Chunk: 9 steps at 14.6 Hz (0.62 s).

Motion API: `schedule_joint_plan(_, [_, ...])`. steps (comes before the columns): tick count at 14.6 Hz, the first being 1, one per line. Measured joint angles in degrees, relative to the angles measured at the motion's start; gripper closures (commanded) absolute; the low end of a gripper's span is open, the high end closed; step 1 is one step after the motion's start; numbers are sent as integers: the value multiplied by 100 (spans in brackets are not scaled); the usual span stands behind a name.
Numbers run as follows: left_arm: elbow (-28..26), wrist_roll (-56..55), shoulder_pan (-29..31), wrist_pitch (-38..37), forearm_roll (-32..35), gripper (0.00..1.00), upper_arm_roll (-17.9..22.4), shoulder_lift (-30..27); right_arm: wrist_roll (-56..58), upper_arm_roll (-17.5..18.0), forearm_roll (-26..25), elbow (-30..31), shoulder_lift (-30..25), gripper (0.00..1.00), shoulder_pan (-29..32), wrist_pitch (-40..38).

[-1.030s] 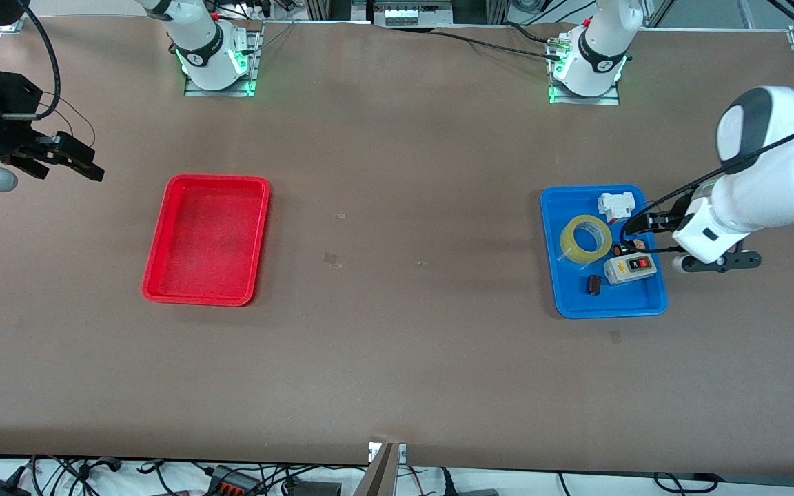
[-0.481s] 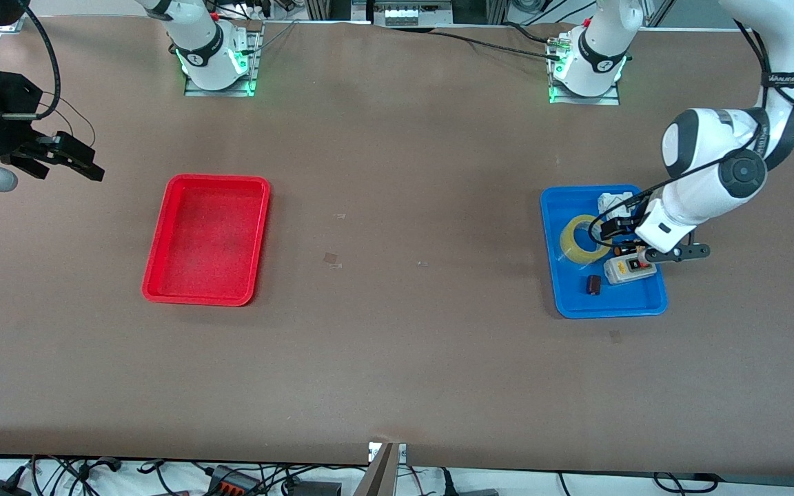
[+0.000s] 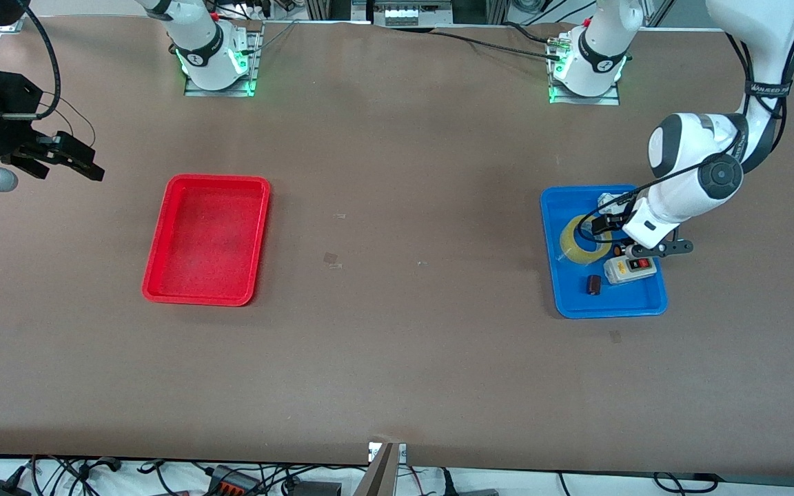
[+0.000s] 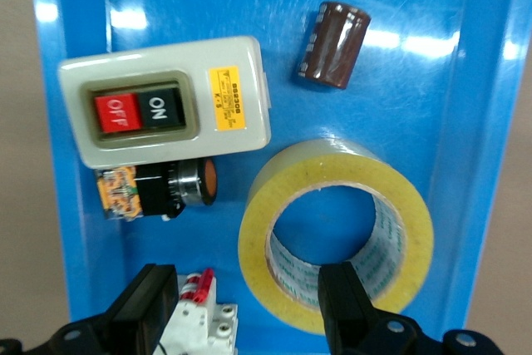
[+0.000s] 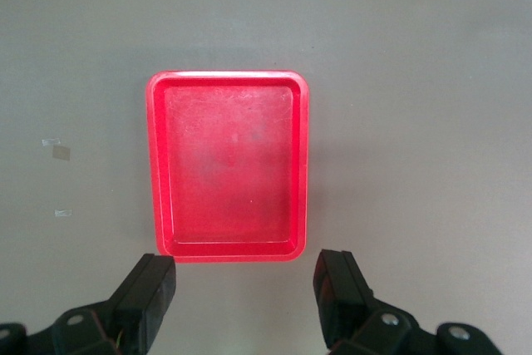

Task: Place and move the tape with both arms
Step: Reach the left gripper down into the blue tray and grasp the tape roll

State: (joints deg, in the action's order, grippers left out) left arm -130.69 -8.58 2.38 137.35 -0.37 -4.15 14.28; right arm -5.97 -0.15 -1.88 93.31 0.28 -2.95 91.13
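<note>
1. Left gripper (image 4: 249, 309) fingers (image 4: 345, 297) spread apart, empty, over the tape (image 4: 337, 234).
2. The tape lies flat in the blue tray (image 3: 566, 303), beside the grey switch box (image 4: 166, 101).
3. Right gripper (image 5: 245, 293) waits, fingers apart, at the right arm's end of the tabletop (image 3: 404, 344).
</note>
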Motion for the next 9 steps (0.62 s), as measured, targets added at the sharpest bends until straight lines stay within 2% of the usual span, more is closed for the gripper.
schedule_joint_plan(9, [5, -129, -4, 403, 0, 0, -4, 544, 0, 0, 0, 1, 5, 2, -1, -3])
